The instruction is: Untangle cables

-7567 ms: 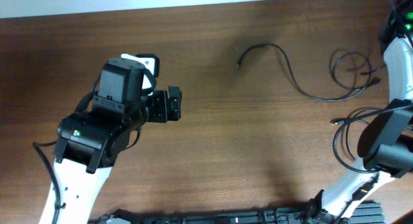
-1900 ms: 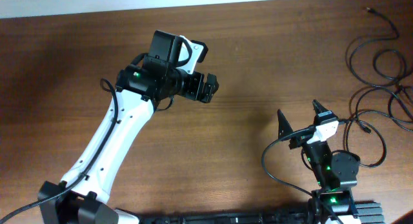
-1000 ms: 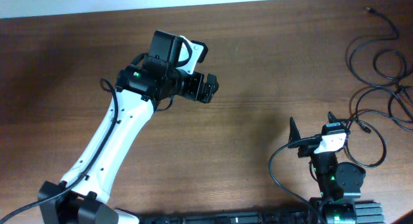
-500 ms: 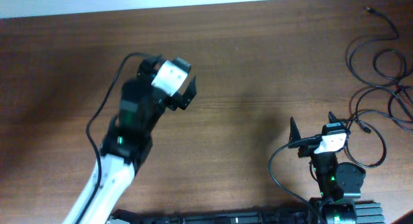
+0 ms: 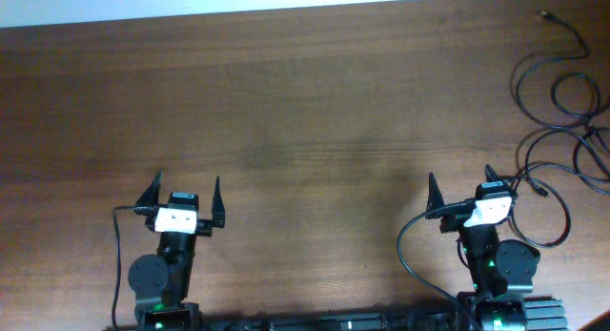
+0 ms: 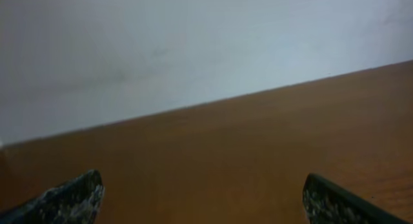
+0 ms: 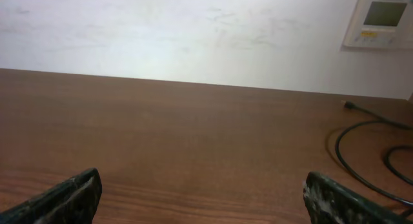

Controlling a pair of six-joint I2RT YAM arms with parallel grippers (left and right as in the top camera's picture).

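Cables (image 5: 562,131): thin black cords in loose overlapping loops, lying at the right edge of the table (image 5: 305,102), apart from both arms. Table: dark brown wood grain, set against a pale scuffed wall (image 7: 193,37). Left gripper (image 5: 186,183) and right gripper (image 5: 459,178): dark pointed fingers spread wide, holding nothing.

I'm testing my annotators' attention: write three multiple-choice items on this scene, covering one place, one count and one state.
1. Where on the brown wooden table do the thin black cables lie? A left edge; B centre; C right edge.
2. How many grippers touch them? A none; B one; C two.
3. The left gripper and right gripper are: A both shut; B both open; C one shut.
Key: 1C, the loops crowd the right edge; 2A, both grippers sit apart from them; 3B, the fingers are spread wide.
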